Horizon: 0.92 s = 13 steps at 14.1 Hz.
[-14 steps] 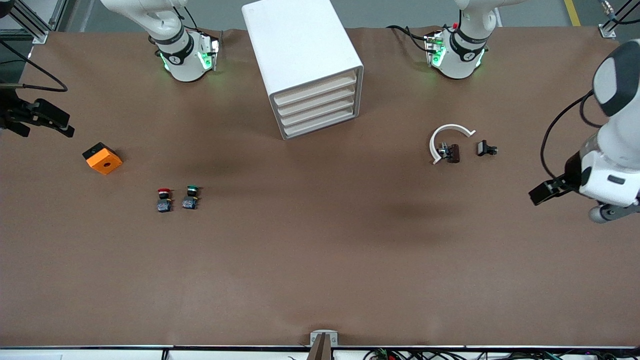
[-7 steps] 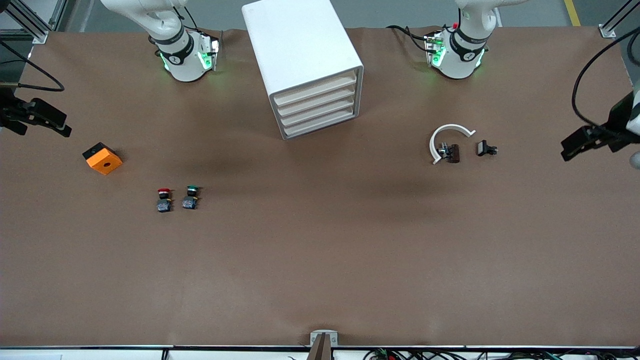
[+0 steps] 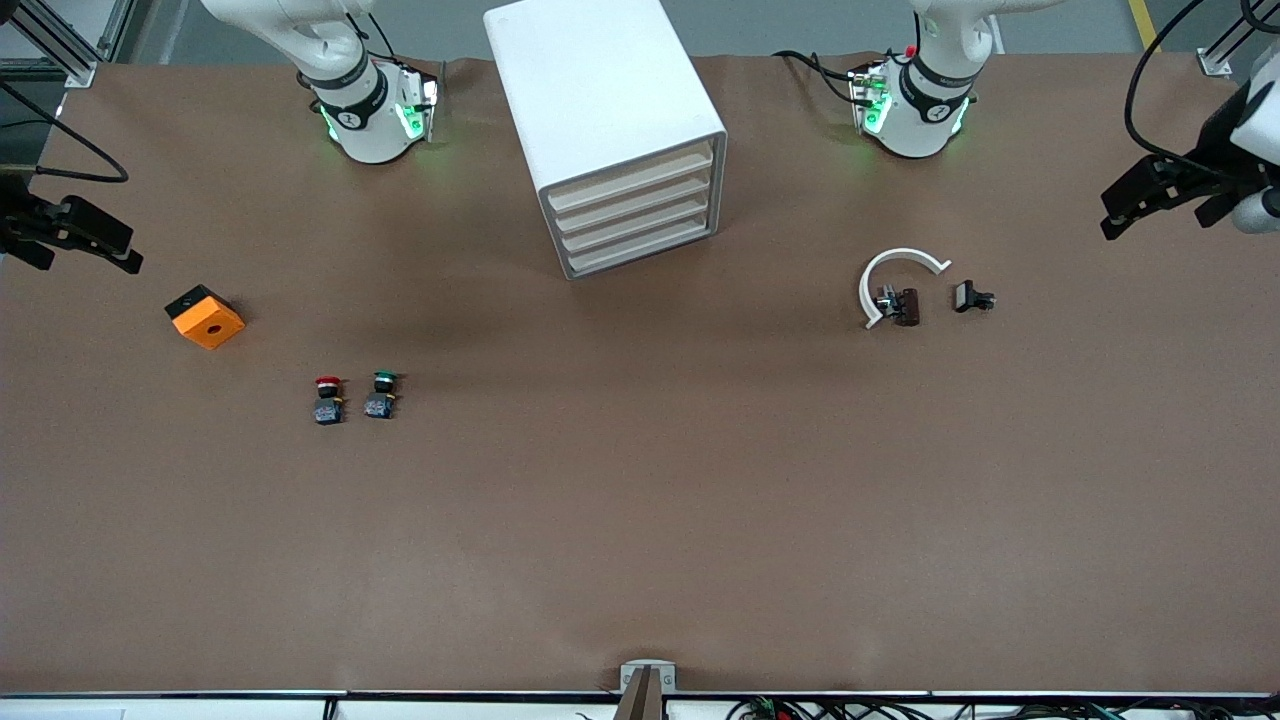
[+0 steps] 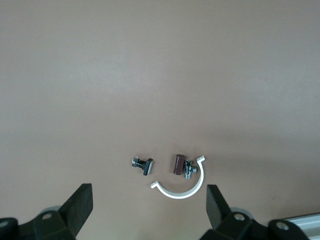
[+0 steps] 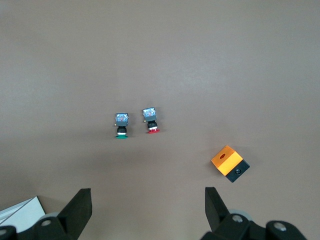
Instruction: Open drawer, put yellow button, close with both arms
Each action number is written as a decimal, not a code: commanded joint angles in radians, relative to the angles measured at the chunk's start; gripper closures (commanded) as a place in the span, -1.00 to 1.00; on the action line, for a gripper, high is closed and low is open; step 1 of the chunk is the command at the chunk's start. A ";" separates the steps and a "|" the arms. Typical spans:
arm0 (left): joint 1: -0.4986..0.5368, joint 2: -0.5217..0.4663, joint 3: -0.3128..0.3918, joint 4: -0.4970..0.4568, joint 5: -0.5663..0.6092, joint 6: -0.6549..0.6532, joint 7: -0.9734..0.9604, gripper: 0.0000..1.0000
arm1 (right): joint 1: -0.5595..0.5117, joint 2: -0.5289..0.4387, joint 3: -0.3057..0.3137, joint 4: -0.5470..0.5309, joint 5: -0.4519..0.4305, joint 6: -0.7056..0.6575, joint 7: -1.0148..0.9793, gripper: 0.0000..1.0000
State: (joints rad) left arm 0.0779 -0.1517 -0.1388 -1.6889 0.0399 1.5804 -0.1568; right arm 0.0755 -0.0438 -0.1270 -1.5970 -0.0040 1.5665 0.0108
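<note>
The drawer [image 3: 632, 181] sits shut at the top of the cabinet [image 3: 600, 120] by the desk's [image 3: 640, 520] robot-side edge, no yellow button shows anywhere, and the left tool [image 3: 1150, 195] and right tool [image 3: 85, 235] hang with fingers spread over opposite end edges.

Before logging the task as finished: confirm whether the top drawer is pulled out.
No: the drawer sits flush with the three lower drawers in the front view.

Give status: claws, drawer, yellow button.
Left claw and right claw open, empty, at table ends. Drawer shut. No yellow button visible.
</note>
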 commanded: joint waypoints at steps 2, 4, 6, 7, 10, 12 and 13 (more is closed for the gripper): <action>-0.006 0.003 0.028 -0.008 -0.050 -0.007 0.006 -1.00 | -0.016 0.004 0.013 0.017 -0.010 -0.016 0.012 -1.00; -0.004 0.018 0.028 0.017 -0.049 -0.026 0.009 -1.00 | -0.016 0.004 0.013 0.017 -0.010 -0.016 0.014 -1.00; -0.003 0.034 0.028 0.046 -0.049 -0.051 0.010 -1.00 | -0.016 0.004 0.013 0.017 -0.010 -0.016 0.014 -1.00; -0.009 0.050 0.028 0.058 -0.048 -0.051 0.010 -1.00 | -0.016 0.004 0.013 0.017 -0.010 -0.016 0.014 -1.00; -0.015 0.061 0.018 0.072 -0.035 -0.091 0.006 -1.00 | -0.016 0.004 0.013 0.017 -0.010 -0.016 0.014 -1.00; -0.012 0.061 0.019 0.075 -0.034 -0.102 0.006 -1.00 | -0.016 0.004 0.013 0.017 -0.010 -0.016 0.014 -1.00; -0.007 0.061 0.019 0.075 -0.035 -0.103 0.008 -1.00 | -0.014 0.004 0.013 0.017 -0.010 -0.016 0.014 -1.00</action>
